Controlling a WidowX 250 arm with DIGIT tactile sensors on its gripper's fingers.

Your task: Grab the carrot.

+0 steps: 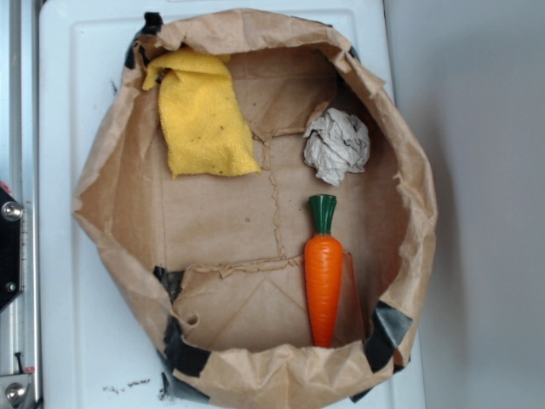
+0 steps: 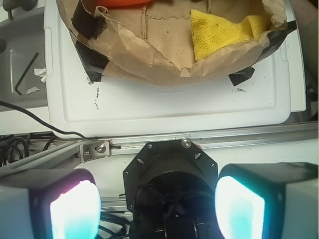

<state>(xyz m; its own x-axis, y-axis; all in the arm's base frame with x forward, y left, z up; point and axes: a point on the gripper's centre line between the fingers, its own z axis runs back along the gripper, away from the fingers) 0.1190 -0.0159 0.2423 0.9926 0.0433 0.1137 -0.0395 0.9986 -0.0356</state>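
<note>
Since the glossy orange plastic carrot (image 1: 324, 277) with its dark green stem lies flat along the right inside wall of the cut-down brown paper bag (image 1: 102, 204), I'd come straight down over its fat middle. Crumpled grey paper ball (image 1: 337, 145) sits just past the stem, yellow cloth (image 1: 203, 115) well apart. Gripper (image 2: 157, 206) is wide open, empty, nowhere near yet.

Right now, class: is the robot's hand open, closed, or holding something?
Hand: open and empty, fingers spread wide, away from the carrot.
</note>
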